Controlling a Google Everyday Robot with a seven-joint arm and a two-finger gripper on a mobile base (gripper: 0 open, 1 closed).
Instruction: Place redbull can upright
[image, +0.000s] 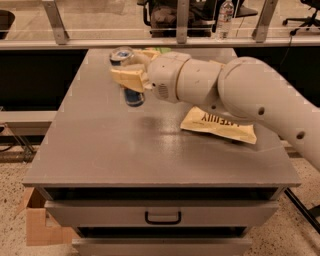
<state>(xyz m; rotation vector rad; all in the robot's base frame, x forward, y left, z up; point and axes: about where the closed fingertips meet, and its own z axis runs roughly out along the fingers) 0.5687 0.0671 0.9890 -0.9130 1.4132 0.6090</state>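
The redbull can (131, 95) is a slim blue and silver can with a shiny top (121, 53), held roughly upright and lifted above the grey table (100, 150). My gripper (131, 75) is shut around the can's middle, at the table's far left part. The cream fingers (127, 79) cover most of the can's body; only its top rim and its blue lower end show. The can's bottom is clear of the table, and a faint shadow lies below it.
A yellow chip bag (220, 126) lies flat on the table's right side under my arm. A green bag (161, 50) is mostly hidden behind the gripper at the far edge. A rail, a water bottle (225, 15) and a drawer handle (163, 218) are also in view.
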